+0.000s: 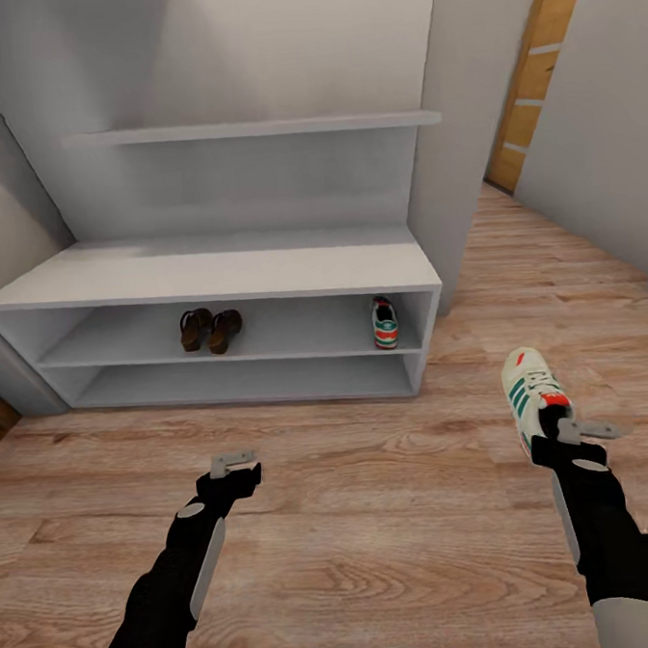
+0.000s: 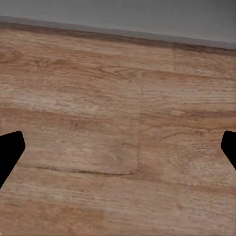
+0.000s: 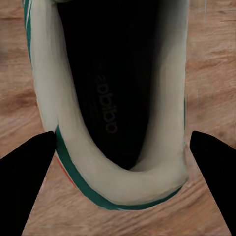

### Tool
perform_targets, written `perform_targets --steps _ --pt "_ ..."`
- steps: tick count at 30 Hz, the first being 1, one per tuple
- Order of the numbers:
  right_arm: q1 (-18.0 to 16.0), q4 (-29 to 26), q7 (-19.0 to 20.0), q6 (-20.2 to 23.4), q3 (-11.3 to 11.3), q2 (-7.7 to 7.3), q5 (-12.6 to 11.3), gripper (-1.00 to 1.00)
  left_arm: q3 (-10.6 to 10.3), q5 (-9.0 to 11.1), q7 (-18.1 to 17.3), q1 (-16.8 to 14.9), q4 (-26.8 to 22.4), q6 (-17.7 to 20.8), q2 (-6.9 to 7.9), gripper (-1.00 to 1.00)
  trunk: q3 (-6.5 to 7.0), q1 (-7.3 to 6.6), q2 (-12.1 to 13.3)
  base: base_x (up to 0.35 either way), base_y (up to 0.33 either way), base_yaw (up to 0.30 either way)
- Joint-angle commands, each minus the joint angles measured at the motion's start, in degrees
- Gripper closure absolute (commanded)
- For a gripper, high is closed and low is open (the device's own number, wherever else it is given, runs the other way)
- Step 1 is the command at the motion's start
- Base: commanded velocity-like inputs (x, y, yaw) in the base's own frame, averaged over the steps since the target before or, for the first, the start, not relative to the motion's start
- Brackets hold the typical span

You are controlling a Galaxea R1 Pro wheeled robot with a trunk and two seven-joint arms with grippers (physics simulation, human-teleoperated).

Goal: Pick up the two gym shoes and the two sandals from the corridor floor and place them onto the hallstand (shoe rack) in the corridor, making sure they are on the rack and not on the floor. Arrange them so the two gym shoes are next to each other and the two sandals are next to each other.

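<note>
Shoe rack (image 1: 214, 274) against grey wall, 1 floating shelf (image 1: 252, 129) above. Upper tier: 2 brown sandals (image 1: 209, 329) side by side at left-centre; 1 sneaker (image 1: 385, 322) at far right, well apart from them. Wood floor (image 1: 357, 515) in front.

Left gripper (image 1: 234, 461) hangs low over bare floor, jaws wide apart, nothing between them.

Second sneaker (image 1: 535, 394), white with teal stripes and red tongue, toe toward the wall. Right gripper (image 1: 575, 434) at its heel, fingers (image 3: 27, 167) straddling the collar; they grip it.

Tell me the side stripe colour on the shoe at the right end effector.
Teal-green, on the white lace-up gym shoe; head view shows it best.
</note>
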Motion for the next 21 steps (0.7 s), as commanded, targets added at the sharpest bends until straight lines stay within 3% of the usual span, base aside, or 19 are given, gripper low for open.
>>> perform_targets --steps 1,2,3,4,6,7,11,15,21 --pt "0.0 1.0 0.0 -0.1 0.4 0.80 0.5 1.00 0.0 0.0 0.0 0.0 0.0 0.0 0.00 -1.00 0.00 -0.01 0.0 0.000 0.117 0.000" --pt "0.0 2.3 0.0 -0.9 2.6 2.21 0.6 1.00 0.1 0.0 0.0 0.0 0.0 0.0 0.00 -1.00 0.00 -0.01 0.0 0.000 0.060 0.000" --pt "0.0 4.1 0.0 -4.8 9.8 3.54 0.5 1.00 0.1 0.0 0.0 0.0 0.0 0.0 0.00 -1.00 0.00 -0.01 0.0 0.000 0.020 0.000" --pt "0.1 5.0 -0.1 -6.9 13.3 3.77 0.4 1.00 0.1 0.0 0.0 0.0 0.0 0.0 0.00 -1.00 0.00 -0.01 0.0 0.000 0.013 0.000" --pt "0.1 6.8 -0.3 -10.1 18.7 4.01 0.2 1.00 0.1 0.0 0.0 0.0 0.0 0.0 0.06 -1.00 0.00 -0.01 0.0 0.000 0.007 0.000" --pt "0.1 7.5 -0.3 -11.0 20.3 4.11 0.2 1.00 0.1 0.0 0.0 0.0 0.0 0.0 0.07 -1.00 0.00 -0.01 0.0 0.000 0.003 0.000" --pt "0.1 8.7 -0.3 -12.2 22.7 4.24 0.1 1.00 0.1 0.0 0.0 0.0 0.0 0.0 0.08 -1.00 0.00 -0.01 0.0 0.000 0.001 0.000" --pt "0.1 8.8 -0.2 -12.5 23.3 4.39 -0.4 1.00 0.1 0.0 0.0 0.0 0.0 0.0 0.09 -1.00 0.00 -0.01 0.0 0.000 0.000 0.000" --pt "0.1 8.9 -0.1 -12.5 23.5 4.82 -4.2 1.00 0.0 0.0 0.0 0.0 0.1 0.0 0.09 -1.00 0.00 -0.01 0.0 0.000 0.009 0.000"
